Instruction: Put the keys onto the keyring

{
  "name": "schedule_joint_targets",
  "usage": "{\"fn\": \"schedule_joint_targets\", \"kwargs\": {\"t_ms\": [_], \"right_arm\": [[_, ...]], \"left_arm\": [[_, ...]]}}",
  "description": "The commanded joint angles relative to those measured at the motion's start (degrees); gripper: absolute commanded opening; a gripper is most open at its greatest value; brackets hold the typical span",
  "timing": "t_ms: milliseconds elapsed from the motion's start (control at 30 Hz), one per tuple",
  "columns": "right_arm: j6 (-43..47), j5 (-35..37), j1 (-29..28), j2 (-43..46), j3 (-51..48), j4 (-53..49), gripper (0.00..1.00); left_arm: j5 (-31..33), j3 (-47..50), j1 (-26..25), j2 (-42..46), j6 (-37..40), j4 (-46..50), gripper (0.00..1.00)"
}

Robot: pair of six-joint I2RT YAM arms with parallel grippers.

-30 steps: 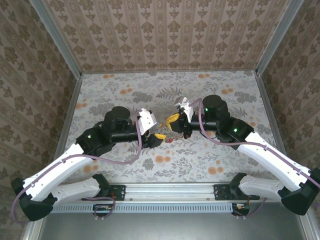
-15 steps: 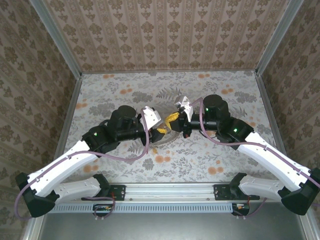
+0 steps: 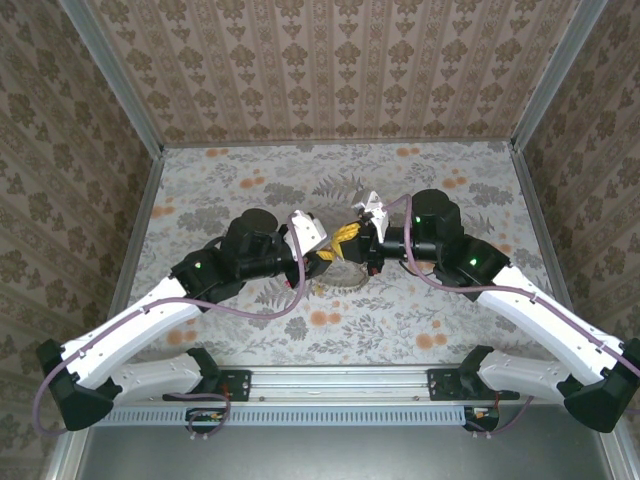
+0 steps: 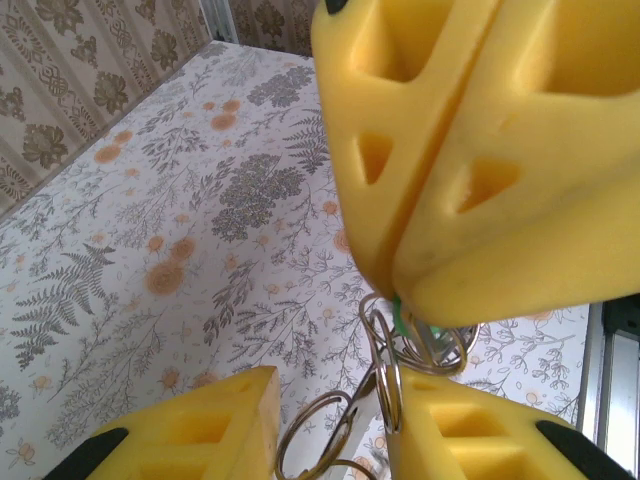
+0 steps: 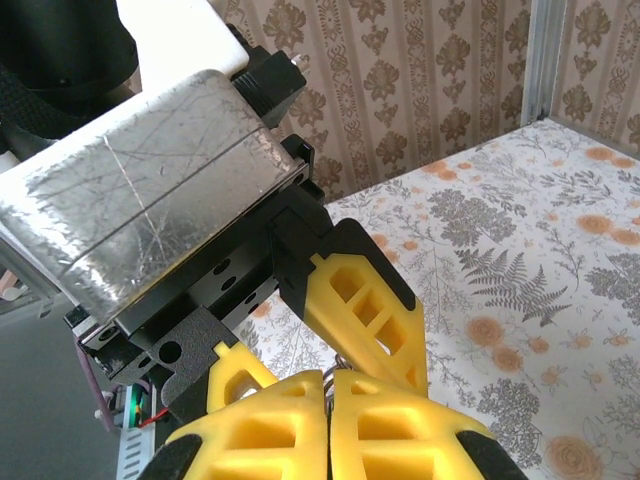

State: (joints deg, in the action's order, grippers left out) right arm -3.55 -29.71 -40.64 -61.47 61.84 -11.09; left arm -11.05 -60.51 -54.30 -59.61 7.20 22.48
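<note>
Metal keys [image 4: 402,345] just under R gripper [image 4: 390,283]

My right gripper [image 5: 328,398] sits clamped at the bottom, metal loops [image 5: 336,377] pinched at its tips (too hidden to say more). The left gripper [image 5: 312,352], fingers [image 5: 360,300] apart, faces it above the floral table [image 5: 520,300].

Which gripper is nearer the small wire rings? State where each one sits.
Right. The right gripper pinches the top of the wire rings; the left gripper sits lower, its fingers apart either side of them.
</note>
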Motion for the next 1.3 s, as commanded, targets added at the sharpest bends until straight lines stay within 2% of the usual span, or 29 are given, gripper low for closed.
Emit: {"fn": "schedule_joint_targets", "kwargs": {"t_ms": [0,100,267,467,700,867,1267], "right_arm": [[-1.37,-2.45,0.19,1.22,-0.32,3.65,0.0],[-1.5,-2.63,0.13,1.09,-0.24,3.77,0.0],[-1.55,-2.29,0.18,1.18,-0.28,3.65,0.0],[-1.47,-2.35,0.17,1.18,-0.28,3.68,0.0],[-1.32,-1.95,0.21,1.57,-0.45,3.15,0.0],[-1.36,-0.41,0.77,1.86,-0.89,1.84,0.0],[-1.5,1.76,2.67,0.68,0.27,-0.67,0.0]], "left_arm": [[0.57,-0.93,0.35,0.9,0.28,-2.17,0.32],[-1.35,-1.18,0.34,0.83,0.96,-2.55,0.29],[-4.56,-1.58,0.27,0.37,2.21,-2.53,0.15],[-4.8,-1.41,0.4,0.46,2.6,-2.62,0.01],[-4.04,-0.77,0.82,1.09,3.11,-2.87,0.0],[-6.37,0.91,0.77,4.35,4.12,-5.19,0.0],[-8.33,0.24,0.18,6.42,6.24,-3.08,0.0]]}}
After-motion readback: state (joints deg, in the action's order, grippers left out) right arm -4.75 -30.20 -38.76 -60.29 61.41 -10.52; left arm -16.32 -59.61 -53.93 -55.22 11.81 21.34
